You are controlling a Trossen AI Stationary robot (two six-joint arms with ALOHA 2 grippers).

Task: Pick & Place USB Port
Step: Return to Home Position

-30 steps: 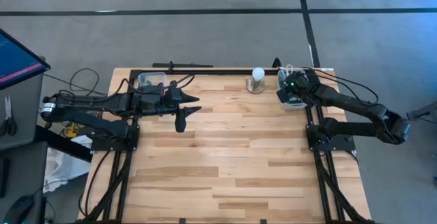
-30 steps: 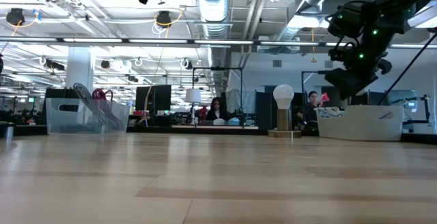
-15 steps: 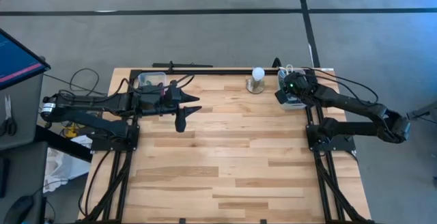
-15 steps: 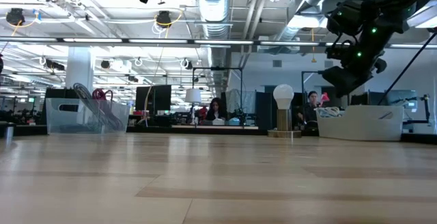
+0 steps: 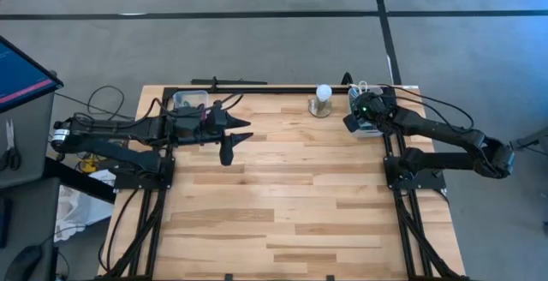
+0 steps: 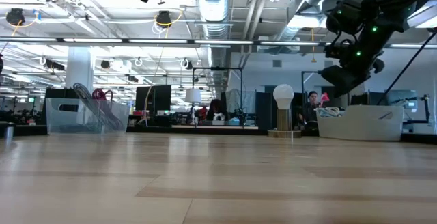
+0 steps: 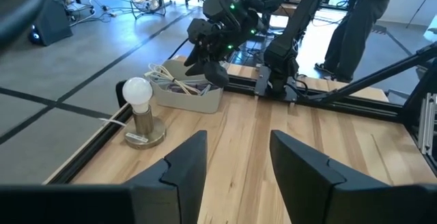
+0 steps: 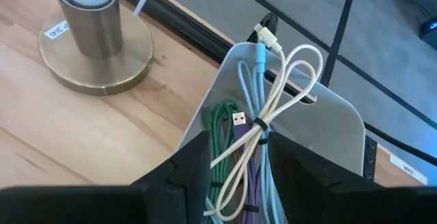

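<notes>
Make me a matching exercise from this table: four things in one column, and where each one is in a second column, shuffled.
Column one
1. white charger cable
2. light bulb
3. left gripper
4. right gripper

Column two
A. upright on a round metal base at the table's far edge
B. open, over the wood near the clear bin
C. coiled in the gray bin
D. open, just above the gray bin

Pairs: 1-C, 2-A, 3-B, 4-D

Pale, streaky planks make up the wooden table (image 5: 282,204), edged in black. The bin (image 8: 334,128) is light gray and holds 4 colours: a white cable (image 8: 260,80), a green cable (image 8: 217,138), a purple cable (image 8: 249,183) and a light blue cable. The lamp (image 8: 102,53) is brass-toned with a white bulb.
</notes>
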